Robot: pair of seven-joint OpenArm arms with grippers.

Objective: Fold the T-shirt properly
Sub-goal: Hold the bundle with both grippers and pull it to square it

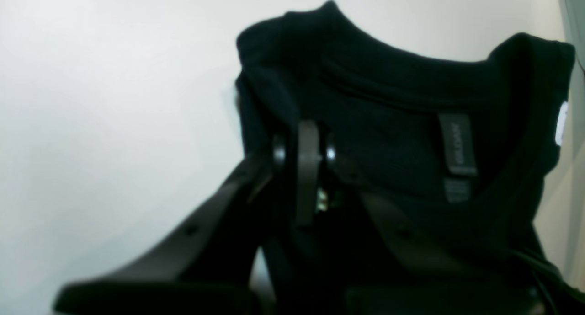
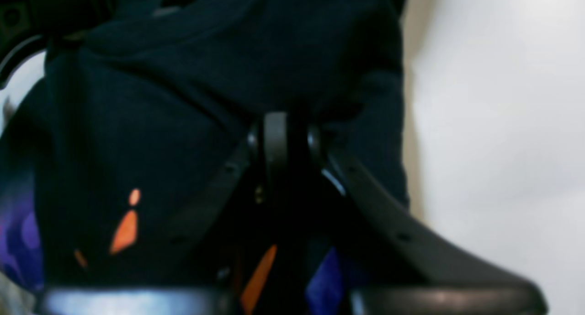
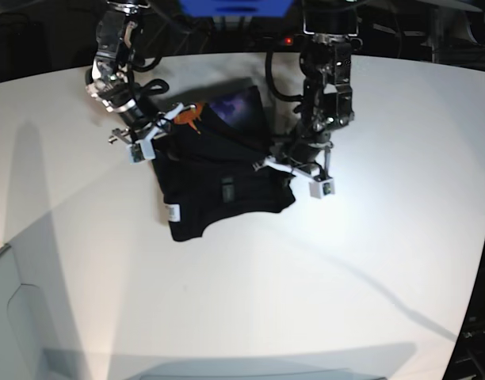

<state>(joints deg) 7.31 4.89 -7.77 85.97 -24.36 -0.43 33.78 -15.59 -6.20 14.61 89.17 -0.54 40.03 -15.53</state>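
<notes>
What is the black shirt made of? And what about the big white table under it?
The shirt looks like soft knit cloth, probably cotton: it droops and wrinkles where both tools pinch it, and its collar shows fine ribbing. The table looks hard and smooth, maybe painted wood or plastic, since it is flat and shows soft shadows with little shine. I cannot tell which.

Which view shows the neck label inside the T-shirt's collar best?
The left wrist view: the neck label sits close up inside the T-shirt's collar, though its print is blurred. The base view shows it only as a tiny patch. The right wrist view shows none of it, just black fabric and orange-and-purple print.
</notes>
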